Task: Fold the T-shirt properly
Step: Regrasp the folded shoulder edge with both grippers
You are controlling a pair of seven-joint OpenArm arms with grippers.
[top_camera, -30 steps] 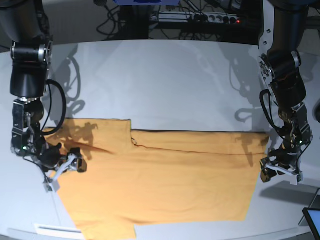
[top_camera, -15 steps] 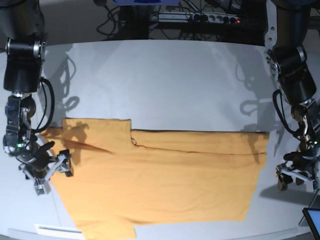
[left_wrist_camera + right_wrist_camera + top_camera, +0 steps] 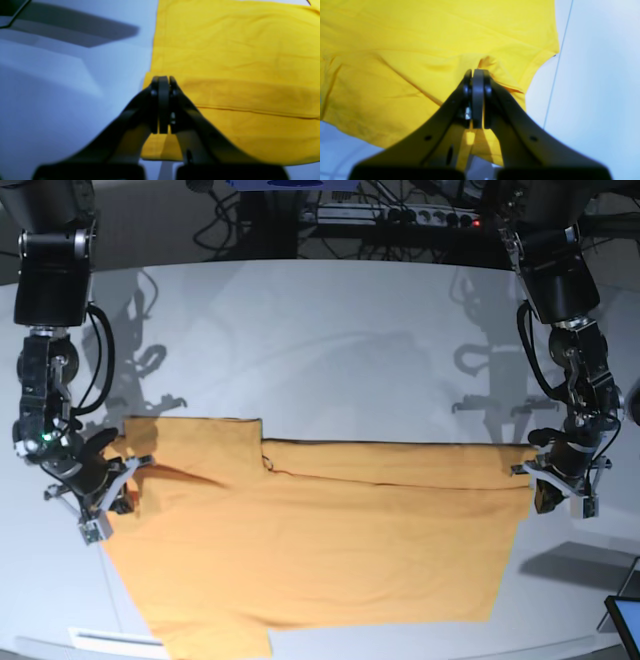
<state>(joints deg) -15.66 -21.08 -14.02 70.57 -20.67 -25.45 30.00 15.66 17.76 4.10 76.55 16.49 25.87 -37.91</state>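
Note:
The orange-yellow T-shirt [image 3: 320, 530] lies flat on the white table [image 3: 350, 340], its upper part folded over along a long horizontal crease. At the base view's left, my right gripper [image 3: 122, 478] is shut above the sleeve edge; in the right wrist view a small bunch of T-shirt [image 3: 420, 37] cloth puckers below the closed right gripper [image 3: 475, 71]. At the base view's right, my left gripper [image 3: 540, 477] is shut above the cloth's folded right edge. In the left wrist view the left gripper [image 3: 161, 78] sits closed above that shaded fold of the T-shirt [image 3: 237, 50].
A dark screen corner [image 3: 625, 620] pokes in at the front right. A power strip [image 3: 420, 218] and cables run behind the table. A white strip [image 3: 110, 638] lies at the front left edge. A thin line [image 3: 555, 82] crosses the table beside the sleeve.
Both grippers were open and off the cloth's ends. They have moved inward and up above the shirt's edges and shut there.

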